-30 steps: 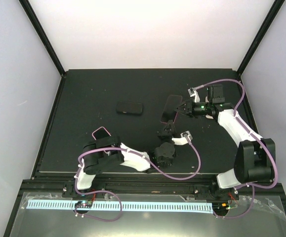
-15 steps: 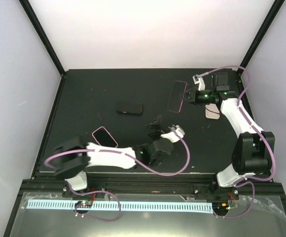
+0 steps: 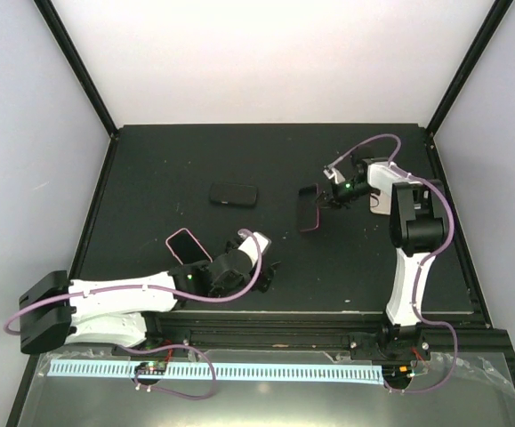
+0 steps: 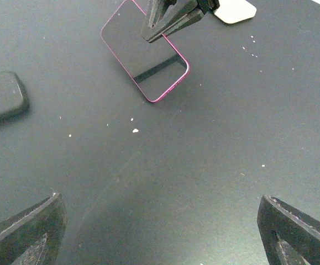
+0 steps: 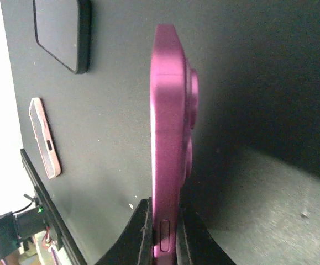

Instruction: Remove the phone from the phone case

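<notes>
Remote desk, top view: my right pincer (image 3: 326, 197) is pressed shut on the magenta phone (image 3: 309, 212) over the right half of the desk (image 3: 168, 160). The right wrist view shows the phone edge-on, 1 finger on its screen side and 1 on its back. The grip sits near the middle of 1 long side of the phone, beside a side button. The rest of the phone juts away from the pincer, with 2 camera bumps standing out from the back face. The magenta edge shows uncovered along its length. Whether the free side touches the desk, I cannot tell.

My left pincer (image 4: 160, 221) is spread wide with nothing between its fingers. It hangs low over bare desk near the front edge, well apart from the phone. In the left wrist view the phone lies ahead of it, with the dark screen turned toward that camera.

A pink-rimmed slab (image 3: 186, 246) lies flat just left of the left pincer. A black slab (image 3: 234, 195) lies flat farther back, left of the phone. A pale object (image 3: 380, 203) rests beside the right arm. Which of the 2 slabs is the case, I cannot tell.
</notes>
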Controlling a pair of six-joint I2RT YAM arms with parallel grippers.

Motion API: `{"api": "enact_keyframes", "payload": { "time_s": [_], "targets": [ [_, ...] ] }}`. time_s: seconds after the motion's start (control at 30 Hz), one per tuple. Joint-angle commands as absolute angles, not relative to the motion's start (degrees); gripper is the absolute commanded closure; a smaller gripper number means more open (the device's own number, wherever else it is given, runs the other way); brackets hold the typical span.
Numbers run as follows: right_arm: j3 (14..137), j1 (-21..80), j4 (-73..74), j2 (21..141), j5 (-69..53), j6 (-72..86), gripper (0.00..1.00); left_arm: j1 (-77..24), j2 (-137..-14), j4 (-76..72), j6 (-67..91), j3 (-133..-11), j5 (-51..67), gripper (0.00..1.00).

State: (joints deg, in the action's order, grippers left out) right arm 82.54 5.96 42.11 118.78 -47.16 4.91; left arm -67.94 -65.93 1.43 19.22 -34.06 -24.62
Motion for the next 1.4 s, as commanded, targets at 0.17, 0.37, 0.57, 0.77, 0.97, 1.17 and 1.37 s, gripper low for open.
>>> {"api": "enact_keyframes", "payload": {
  "time_s": [0.17, 0.37, 0.57, 0.77, 0.97, 1.17, 1.37],
  "targets": [
    [95.0, 8.0, 49.7, 129.1, -49.8, 2.0, 0.92, -62.9, -61.2, 3.2, 30.5, -30.0, -17.3, 0.04],
    [97.1, 8.0, 49.9, 130.7, -44.7, 2.2, 0.71, -57.9, -58.8, 4.9, 35.8, -29.0, -16.1, 0.02],
    [95.7, 8.0, 51.0, 125.0, -35.7, 1.7, 0.49, -50.1, -59.0, 10.6, 39.4, -32.4, -14.9, 0.01],
    [86.9, 7.9, 49.9, 109.8, -30.4, -2.1, 0.46, -39.6, -65.0, 18.2, 42.3, -40.0, -11.0, 0.01],
    [76.2, 7.9, 50.4, 91.0, -33.4, -6.8, 0.44, -31.0, -73.8, 18.1, 43.3, -47.9, -10.1, 0.01],
    [65.7, 7.9, 48.3, 78.2, -37.0, -12.9, 0.41, -24.2, -88.4, 21.7, 43.4, -59.3, -9.1, 0.01],
    [60.2, 7.8, 45.1, 75.2, -37.0, -14.1, 0.41, -18.6, -103.0, 23.9, 39.0, -73.1, -1.6, 0.01]
  ]
}}
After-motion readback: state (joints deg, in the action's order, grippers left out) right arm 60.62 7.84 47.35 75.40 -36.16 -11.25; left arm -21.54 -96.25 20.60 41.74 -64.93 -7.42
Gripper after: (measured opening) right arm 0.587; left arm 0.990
